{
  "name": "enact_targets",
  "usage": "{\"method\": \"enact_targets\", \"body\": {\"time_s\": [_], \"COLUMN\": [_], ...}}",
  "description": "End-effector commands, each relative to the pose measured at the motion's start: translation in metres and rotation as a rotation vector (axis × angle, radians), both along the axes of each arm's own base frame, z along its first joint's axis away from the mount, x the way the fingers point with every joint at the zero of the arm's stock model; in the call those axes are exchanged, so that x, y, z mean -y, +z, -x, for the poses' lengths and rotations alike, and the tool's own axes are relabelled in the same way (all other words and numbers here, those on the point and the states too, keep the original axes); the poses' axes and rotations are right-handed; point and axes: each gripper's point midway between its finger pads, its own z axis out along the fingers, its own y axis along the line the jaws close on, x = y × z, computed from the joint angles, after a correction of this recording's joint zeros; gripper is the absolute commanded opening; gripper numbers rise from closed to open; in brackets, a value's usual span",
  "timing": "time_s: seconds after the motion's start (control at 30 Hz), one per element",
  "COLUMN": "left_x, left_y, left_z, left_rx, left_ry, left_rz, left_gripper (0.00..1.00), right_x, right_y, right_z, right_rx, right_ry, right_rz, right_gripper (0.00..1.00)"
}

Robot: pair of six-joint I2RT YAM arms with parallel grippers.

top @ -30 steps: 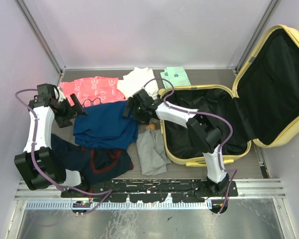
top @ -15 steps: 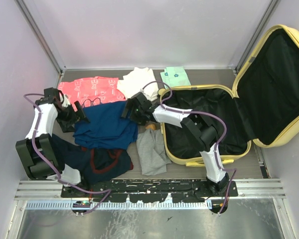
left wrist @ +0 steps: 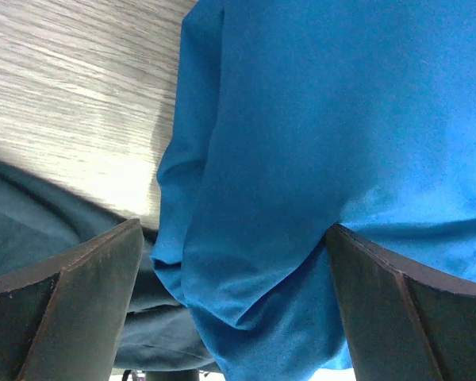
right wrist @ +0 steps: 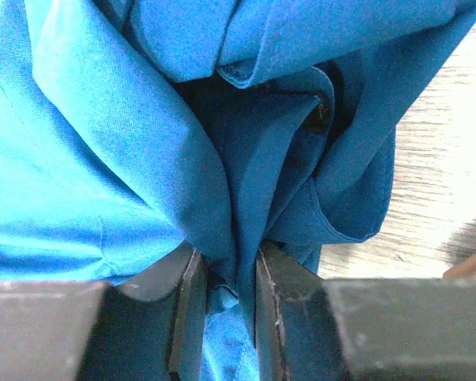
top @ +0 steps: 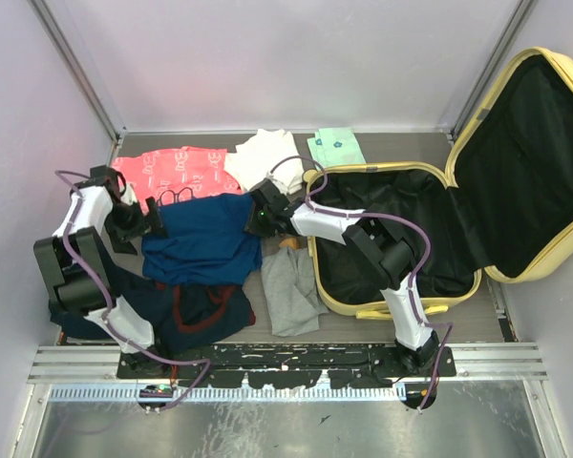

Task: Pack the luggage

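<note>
Now the suitcase (top: pixel 393 170) is sitting open on the right, looking empty. The right gripper (right wrist: pixel 226 270) is just pinching shut on a fold of the blue shirt (top: pixel 201 243), and the left gripper (left wrist: pixel 234 266) is staying wide open around the other edge. Lifting it across is probably coming next.

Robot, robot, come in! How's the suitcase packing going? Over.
Right jaws shut on blue shirt; left jaws open around its other edge. Luggage open, looks empty. Grey cloth beside it, not blocking.
</note>
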Motion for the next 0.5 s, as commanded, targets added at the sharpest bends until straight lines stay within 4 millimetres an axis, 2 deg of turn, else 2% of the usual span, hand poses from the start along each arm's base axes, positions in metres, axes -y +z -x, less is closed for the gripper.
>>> {"method": "enact_targets", "body": {"time_s": [0.0, 0.23, 0.3, 0.4, 0.47], "left_x": [-0.014, 0.002, 0.007, 0.015, 0.019], "left_y": [-0.017, -0.040, -0.045, -0.040, -0.034], "left_z": [-0.007, -0.011, -0.011, -0.017, -0.020], "left_rx": [-0.034, -0.045, -0.041, -0.013, 0.006], "left_ry": [-0.044, -0.041, -0.031, -0.032, -0.035], "left_rz": [-0.032, 0.070, 0.098, 0.147, 0.166], "left_gripper": [0.98, 0.98, 0.87, 0.57, 0.44], "right_x": [-0.015, -0.034, -0.043, -0.057, -0.063], "right_y": [0.006, 0.014, 0.022, 0.040, 0.054], "right_z": [-0.007, -0.010, -0.011, -0.014, -0.017], "right_rx": [0.055, 0.082, 0.102, 0.142, 0.172], "right_ry": [0.024, 0.067, 0.084, 0.114, 0.130], "right_rz": [-0.015, -0.062, -0.085, -0.114, -0.134], "right_gripper": [0.27, 0.16, 0.11, 0.06, 0.02]}}
